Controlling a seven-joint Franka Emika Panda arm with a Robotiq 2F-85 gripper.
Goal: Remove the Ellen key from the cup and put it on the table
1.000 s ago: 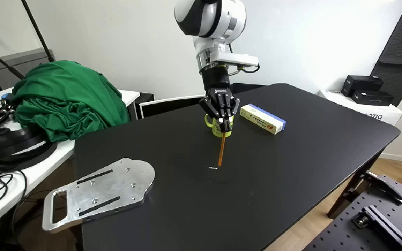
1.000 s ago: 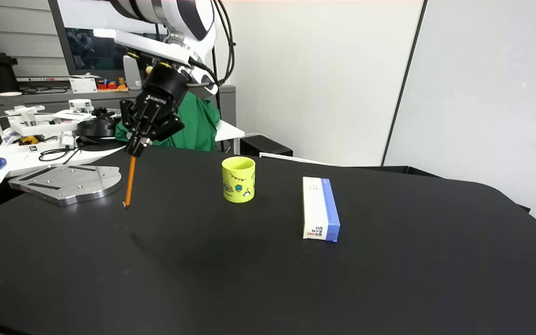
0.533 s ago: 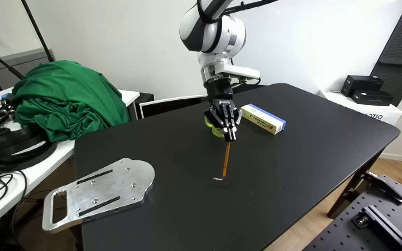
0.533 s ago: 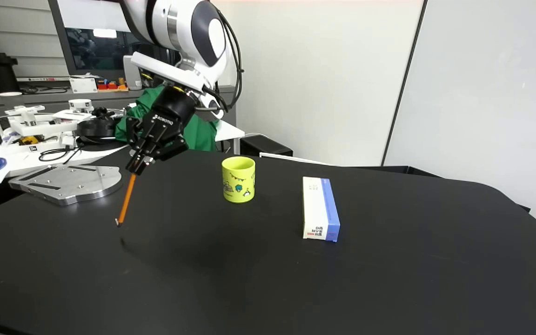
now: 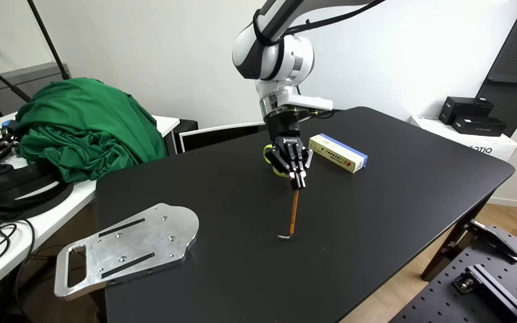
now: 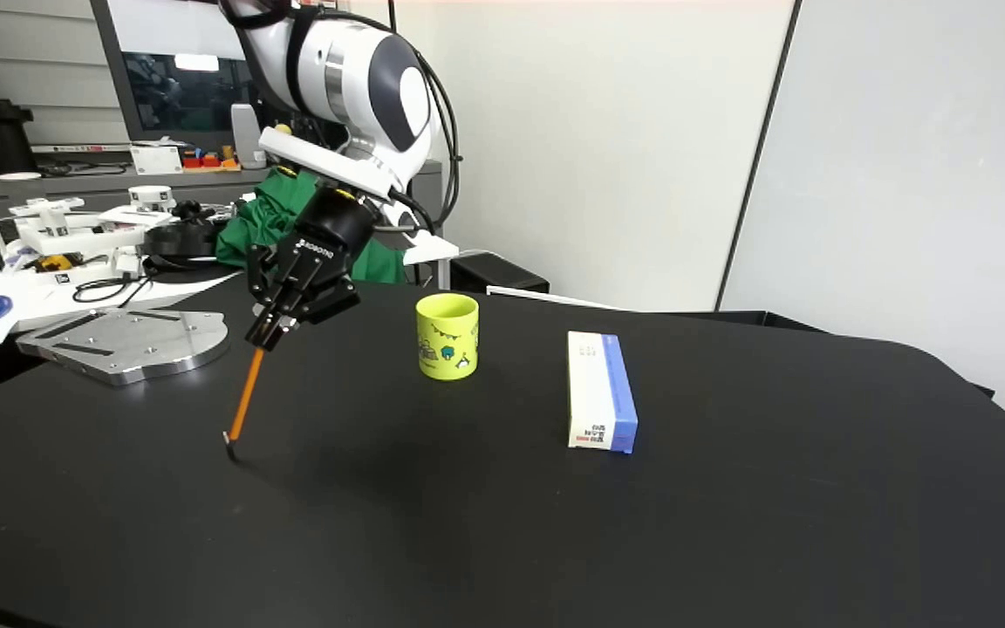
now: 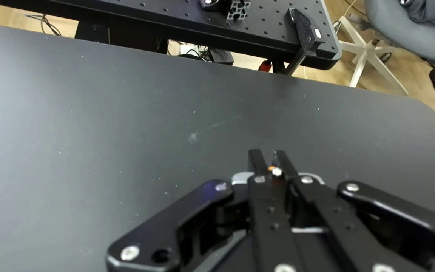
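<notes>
Between fingers [image 6: 263, 332], bent Ellen key [image 5: 294, 213] (metal-tipped)

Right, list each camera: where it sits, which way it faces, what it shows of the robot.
An exterior view: apart from the arm, looking down over the table and metal plate; arm and gripper show.
An exterior view: apart from the arm, facing across the table past cup and box toward a wall; arm and gripper show.
Wrist view: mounted behind the gripper, looking over the table to a pegboard; only the gripper shows.
Both exterior views share cup, box and gripped Allen key.
</notes>
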